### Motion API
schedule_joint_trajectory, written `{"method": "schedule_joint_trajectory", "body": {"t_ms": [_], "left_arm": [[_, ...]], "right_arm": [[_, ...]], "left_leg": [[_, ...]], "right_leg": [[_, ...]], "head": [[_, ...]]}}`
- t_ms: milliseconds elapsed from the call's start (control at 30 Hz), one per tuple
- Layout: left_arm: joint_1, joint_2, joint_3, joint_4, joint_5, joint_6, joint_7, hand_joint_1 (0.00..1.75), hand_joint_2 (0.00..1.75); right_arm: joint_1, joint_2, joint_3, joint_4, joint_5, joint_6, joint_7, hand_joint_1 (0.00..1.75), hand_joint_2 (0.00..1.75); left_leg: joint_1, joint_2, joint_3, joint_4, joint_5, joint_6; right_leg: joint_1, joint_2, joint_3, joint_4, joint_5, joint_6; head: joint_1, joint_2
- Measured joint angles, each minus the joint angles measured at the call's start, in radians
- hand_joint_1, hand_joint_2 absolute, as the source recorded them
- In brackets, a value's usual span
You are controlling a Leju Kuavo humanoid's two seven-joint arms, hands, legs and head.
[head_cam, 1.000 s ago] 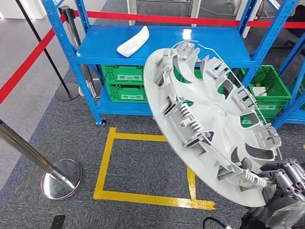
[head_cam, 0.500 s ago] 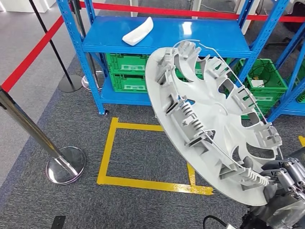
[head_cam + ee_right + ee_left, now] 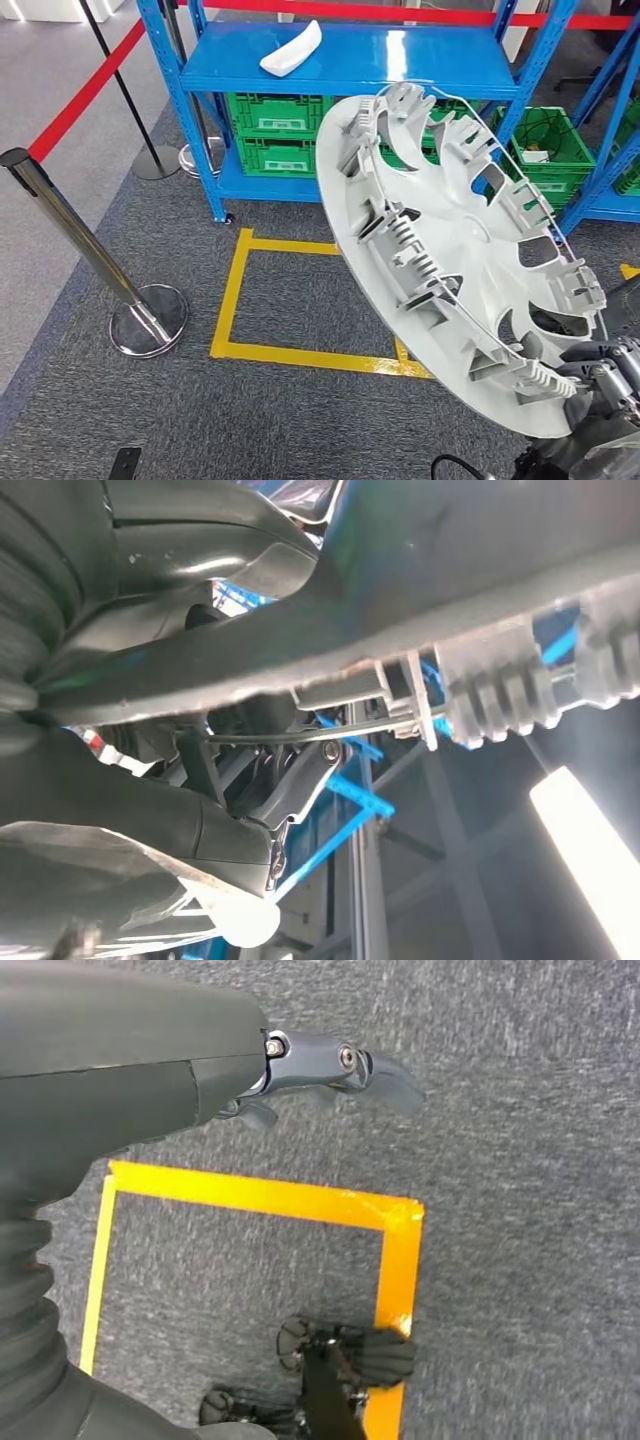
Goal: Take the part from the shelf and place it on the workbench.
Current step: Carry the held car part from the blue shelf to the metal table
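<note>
grey carpet covers the floor, with a rectangle of yellow tape marked on it in front of a blue shelf at the far side. green crates sit on the shelf's lower level, and a small white curved piece lies on its upper board toward the left. red barrier tape runs along the left, and a chrome stanchion leans up from a round base on the near left.

the part, a large pale grey wheel cover, is off the shelf and held tilted in the air on the right, its ribbed inner face with clips and a wire ring turned toward the head camera. the right hand grips it at the near lower rim; in the right wrist view the fingers curl under the cover's edge.

the left hand hangs over the carpet near a corner of the yellow tape, holding nothing, its fingers stretched out and apart.
</note>
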State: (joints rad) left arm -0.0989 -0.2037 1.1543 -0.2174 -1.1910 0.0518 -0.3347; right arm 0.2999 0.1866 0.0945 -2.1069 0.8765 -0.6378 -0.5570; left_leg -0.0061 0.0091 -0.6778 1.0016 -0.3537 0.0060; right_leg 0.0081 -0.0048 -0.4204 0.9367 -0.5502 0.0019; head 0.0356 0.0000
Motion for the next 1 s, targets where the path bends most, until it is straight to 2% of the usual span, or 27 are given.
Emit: {"method": "schedule_joint_trajectory", "body": {"t_ms": [33, 100, 133, 167, 200, 233, 267, 300, 333, 367, 400, 467, 500, 567, 633, 667, 700, 733, 800, 833, 867, 933, 1000], "left_arm": [[0.002, 0.0, 0.0, 0.0, 0.0, 0.0, 0.001, 0.0, 1.75], [0.003, 0.0, 0.0, 0.0, 0.0, 0.0, 0.001, 0.0, 1.75], [0.004, 0.0, 0.0, 0.0, 0.0, 0.0, 0.001, 0.0, 1.75], [0.004, 0.0, 0.0, 0.0, 0.0, 0.0, 0.001, 0.0, 1.75], [0.004, 0.0, 0.0, 0.0, 0.0, 0.0, 0.001, 0.0, 1.75], [0.004, 0.001, 0.0, 0.0, 0.0, 0.0, 0.001, 0.0, 1.75], [0.004, 0.001, 0.0, 0.0, 0.0, 0.001, 0.001, 0.0, 1.75], [0.003, 0.001, 0.0, 0.0, -0.001, 0.001, 0.001, 0.0, 1.75], [0.002, 0.001, 0.0, 0.0, -0.002, 0.001, 0.001, 0.0, 1.75], [0.002, 0.001, 0.0, 0.0, -0.003, 0.002, 0.001, 0.0, 1.75], [0.002, 0.001, 0.0, 0.0, -0.003, 0.003, 0.001, 0.0, 1.75], [0.002, -0.002, 0.0, 0.0, -0.004, 0.003, 0.001, 0.0, 1.75], [0.002, -0.003, 0.0, 0.0, -0.004, 0.004, 0.001, 0.0, 1.75], [0.001, -0.004, 0.0, 0.0, -0.004, 0.005, 0.001, 0.0, 1.75], [0.001, -0.004, 0.0, 0.0, -0.004, 0.006, 0.001, 0.0, 1.75], [0.002, -0.004, 0.0, 0.0, -0.004, 0.005, 0.001, 0.0, 1.75], [0.002, -0.004, 0.0, 0.0, -0.004, 0.005, 0.001, 0.0, 1.75], [0.002, -0.004, 0.0, 0.0, -0.004, 0.005, 0.001, 0.0, 1.75], [0.002, -0.005, 0.0, 0.0, -0.004, 0.005, 0.001, 0.0, 1.75], [0.001, -0.005, 0.0, 0.0, -0.004, 0.005, 0.001, 0.0, 1.75], [0.001, -0.005, 0.0, 0.0, -0.004, 0.005, 0.001, 0.0, 1.75], [0.0, -0.005, 0.0, 0.0, -0.004, 0.006, 0.001, 0.0, 1.75], [0.0, -0.005, 0.0, 0.0, -0.004, 0.006, 0.001, 0.0, 1.75]], "right_arm": [[0.0, 0.001, -0.001, 0.0, -0.002, 0.001, -0.001, 1.75, 1.75], [0.001, 0.003, -0.003, 0.0, -0.005, 0.002, -0.003, 1.75, 1.75], [0.001, 0.004, -0.004, 0.0, -0.005, 0.002, -0.004, 1.75, 1.75], [0.001, 0.004, -0.005, 0.0, -0.006, 0.002, -0.004, 1.75, 1.75], [0.001, 0.004, -0.005, 0.0, -0.006, 0.002, -0.004, 1.75, 1.75], [0.001, 0.004, -0.006, 0.0, -0.006, 0.002, -0.005, 1.75, 1.75], [0.002, 0.004, -0.007, 0.0, -0.006, 0.002, -0.005, 1.75, 1.75], [0.002, 0.004, -0.007, 0.0, -0.006, 0.002, -0.005, 1.75, 1.75], [0.003, 0.005, -0.008, -0.001, -0.004, 0.002, -0.005, 1.75, 1.75], [0.003, 0.006, -0.008, -0.002, -0.003, 0.002, -0.005, 1.75, 1.75], [0.003, 0.007, -0.008, -0.002, -0.002, 0.002, -0.005, 1.75, 1.75], [0.004, 0.009, -0.008, -0.005, 0.001, 0.002, -0.005, 1.75, 1.75], [0.005, 0.009, -0.009, -0.006, 0.001, 0.002, -0.005, 1.75, 1.75], [0.006, 0.009, -0.009, -0.008, 0.003, 0.002, -0.005, 1.75, 1.75], [0.007, 0.009, -0.009, -0.008, 0.003, 0.002, -0.006, 1.75, 1.75], [0.008, 0.009, -0.009, -0.008, 0.003, 0.002, -0.005, 1.75, 1.75], [0.01, 0.009, -0.01, -0.008, 0.004, 0.002, -0.005, 1.75, 1.75], [0.011, 0.009, -0.01, -0.008, 0.004, 0.002, -0.005, 1.75, 1.75], [0.012, 0.009, -0.011, -0.008, 0.004, 0.002, -0.005, 1.75, 1.75], [0.012, 0.009, -0.011, -0.008, 0.004, 0.002, -0.005, 1.75, 1.75], [0.012, 0.009, -0.011, -0.009, 0.004, 0.002, -0.005, 1.75, 1.75], [0.014, 0.01, -0.013, -0.01, 0.006, 0.002, -0.005, 1.75, 1.75], [0.015, 0.012, -0.015, -0.01, 0.01, 0.002, -0.004, 1.75, 1.75]], "left_leg": [[0.001, -0.002, -0.008, 0.027, -0.038, -0.006], [0.006, -0.003, -0.031, 0.144, -0.15, -0.015], [0.008, -0.003, -0.04, 0.214, -0.189, -0.019], [0.009, -0.003, -0.04, 0.266, -0.204, -0.021], [0.009, -0.004, -0.028, 0.286, -0.197, -0.022], [0.009, -0.004, 0.002, 0.268, -0.176, -0.021], [0.009, -0.004, 0.048, 0.21, -0.153, -0.018], [0.008, -0.005, 0.099, 0.139, -0.145, -0.014], [0.007, -0.005, 0.141, 0.073, -0.144, -0.009], [0.005, -0.006, 0.168, 0.026, -0.15, -0.005], [0.003, -0.006, 0.176, 0.005, -0.159, -0.002], [0.005, -0.005, 0.172, -0.008, -0.153, 0.009], [0.007, -0.003, 0.169, -0.013, -0.147, 0.016], [0.012, 0.0, 0.16, -0.02, -0.133, 0.029], [0.012, 0.001, 0.146, -0.019, -0.124, 0.032], [0.012, 0.001, 0.141, -0.017, -0.12, 0.031], [0.012, 0.001, 0.137, -0.016, -0.117, 0.03], [0.012, 0.001, 0.134, -0.015, -0.115, 0.028], [0.012, 0.001, 0.133, -0.012, -0.113, 0.025], [0.01, 0.0, 0.131, -0.009, -0.112, 0.021], [0.009, 0.0, 0.126, -0.006, -0.11, 0.017], [0.006, 0.0, 0.117, -0.001, -0.104, 0.005], [0.008, -0.001, 0.111, 0.008, -0.112, -0.005]], "right_leg": [[-0.003, -0.002, -0.013, -0.001, 0.013, -0.006], [-0.004, -0.004, -0.039, 0.004, 0.036, -0.015], [-0.004, -0.005, -0.054, 0.01, 0.047, -0.016], [-0.003, -0.006, -0.071, 0.017, 0.057, -0.016], [-0.003, -0.006, -0.089, 0.026, 0.065, -0.015], [-0.003, -0.005, -0.108, 0.035, 0.072, -0.014], [-0.003, -0.005, -0.124, 0.043, 0.076, -0.012], [-0.002, -0.005, -0.137, 0.051, 0.08, -0.009], [-0.001, -0.005, -0.147, 0.056, 0.083, -0.005], [0.0, -0.006, -0.153, 0.06, 0.088, 0.0], [0.0, -0.007, -0.158, 0.061, 0.094, 0.005], [0.0, -0.006, -0.166, 0.062, 0.1, 0.015], [0.0, -0.004, -0.174, 0.072, 0.091, 0.02], [-0.004, 0.001, -0.212, 0.151, 0.036, 0.032], [-0.009, 0.002, -0.265, 0.289, -0.034, 0.042], [-0.011, 0.002, -0.28, 0.336, -0.051, 0.045], [-0.013, 0.002, -0.276, 0.347, -0.049, 0.047], [-0.014, 0.002, -0.25, 0.313, -0.027, 0.047], [-0.016, 0.002, -0.162, 0.17, 0.031, 0.044], [-0.015, 0.002, -0.125, 0.106, 0.049, 0.041], [-0.014, 0.003, -0.104, 0.067, 0.055, 0.038], [-0.011, 0.004, -0.099, 0.051, 0.053, 0.03], [-0.015, 0.003, -0.103, 0.048, 0.057, 0.018]], "head": [[-0.003, 0.0], [-0.008, 0.0], [-0.01, 0.0], [-0.01, 0.0], [-0.011, 0.0], [-0.011, 0.0], [-0.011, 0.0], [-0.011, 0.0], [-0.01, 0.0], [-0.01, 0.0], [-0.01, 0.0], [-0.01, 0.0], [-0.009, 0.0], [-0.004, 0.0], [-0.001, 0.0], [-0.001, 0.0], [-0.001, 0.0], [-0.001, 0.0], [-0.001, 0.0], [-0.001, 0.0], [-0.001, 0.0], [-0.002, 0.0], [-0.003, 0.0]]}}
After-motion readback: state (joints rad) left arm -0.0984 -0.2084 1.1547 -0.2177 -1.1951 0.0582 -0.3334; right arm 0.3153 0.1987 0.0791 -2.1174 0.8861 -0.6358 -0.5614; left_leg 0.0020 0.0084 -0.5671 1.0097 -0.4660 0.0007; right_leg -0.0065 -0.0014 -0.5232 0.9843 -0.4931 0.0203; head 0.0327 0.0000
